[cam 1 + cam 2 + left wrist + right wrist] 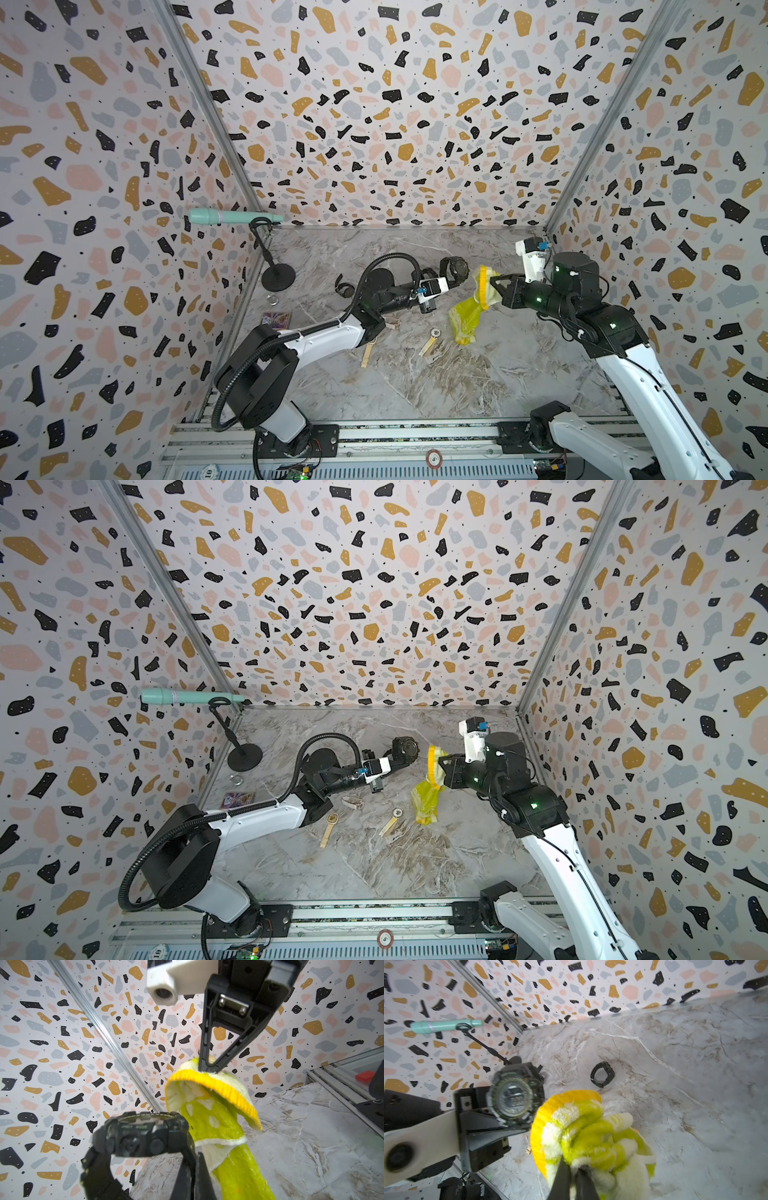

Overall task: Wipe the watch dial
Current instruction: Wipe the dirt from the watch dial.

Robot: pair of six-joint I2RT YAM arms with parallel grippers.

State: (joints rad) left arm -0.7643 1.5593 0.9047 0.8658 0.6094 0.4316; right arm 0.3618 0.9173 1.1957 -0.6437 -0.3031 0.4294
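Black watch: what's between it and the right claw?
The yellow cloth, pinched in the right gripper, fills the stretch to the black watch; see the right wrist view.

Red-rimmed token (433,458) marked 5 on front rail (374,441), pale token (211,471) marked 10 nearby, watch (143,1136) case lettering blurred.

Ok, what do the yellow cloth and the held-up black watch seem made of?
Yellow-green cloth: fluffy pile, likely microfibre or terry, matte, ribbed orange hem. Chunky black digital watch: probably moulded matte resin or rubber, judging by its knobbly bezel.

Chunky black digital watch (515,1099), lifted, dial facing bunched yellow-green cloth (591,1136) just beside
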